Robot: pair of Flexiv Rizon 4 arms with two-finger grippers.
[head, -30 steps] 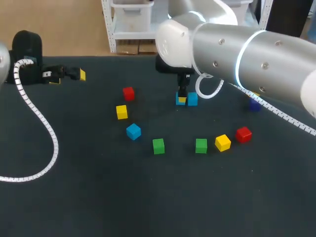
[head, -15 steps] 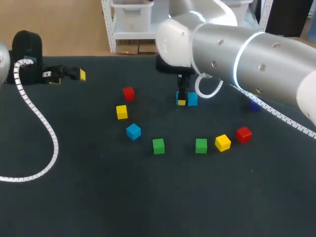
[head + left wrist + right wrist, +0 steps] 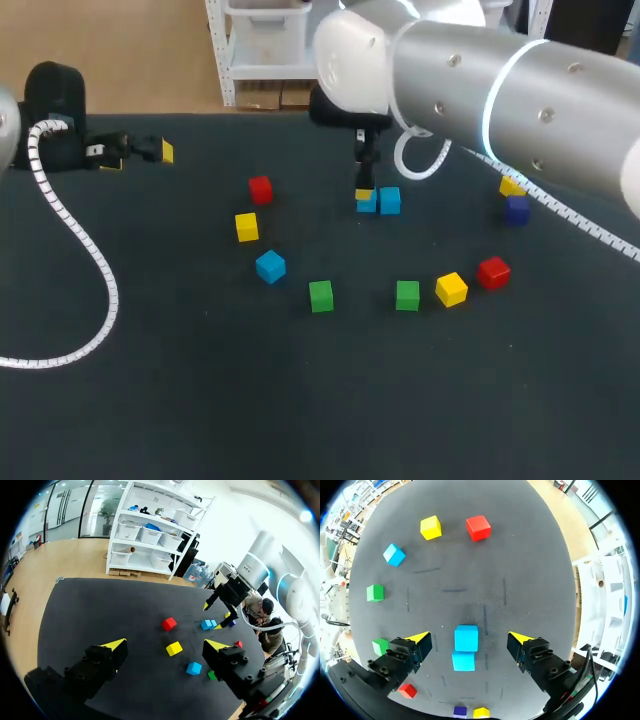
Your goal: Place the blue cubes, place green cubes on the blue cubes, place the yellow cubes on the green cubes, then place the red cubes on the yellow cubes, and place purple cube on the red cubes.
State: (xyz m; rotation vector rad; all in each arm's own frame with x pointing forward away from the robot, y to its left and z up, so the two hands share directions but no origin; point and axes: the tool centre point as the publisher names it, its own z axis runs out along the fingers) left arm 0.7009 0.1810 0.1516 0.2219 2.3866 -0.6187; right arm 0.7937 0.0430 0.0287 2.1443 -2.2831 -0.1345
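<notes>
Two blue cubes (image 3: pixel 389 200) sit side by side and touching at the table's middle back. My right gripper (image 3: pixel 365 186) hangs open just above them; in the right wrist view one blue cube (image 3: pixel 466 638) lies under the gap between its fingers and the other (image 3: pixel 463 661) next to it, neither touched. A third blue cube (image 3: pixel 270 266), two green cubes (image 3: pixel 320 295) (image 3: pixel 407 294), yellow cubes (image 3: pixel 246 227) (image 3: pixel 451 289), red cubes (image 3: pixel 260 189) (image 3: pixel 493 271) and a purple cube (image 3: pixel 516 210) lie scattered singly. My left gripper (image 3: pixel 140 153) stands open and empty at the far left.
Another yellow cube (image 3: pixel 511 186) lies right behind the purple one, under my right arm. A white coiled cable (image 3: pixel 85 260) from my left arm loops over the table's left side. The front half of the black table (image 3: pixel 300 400) holds nothing.
My right gripper has opened around the blue cube beside the other blue one and has risen a little above the pair. The left arm has not moved.
</notes>
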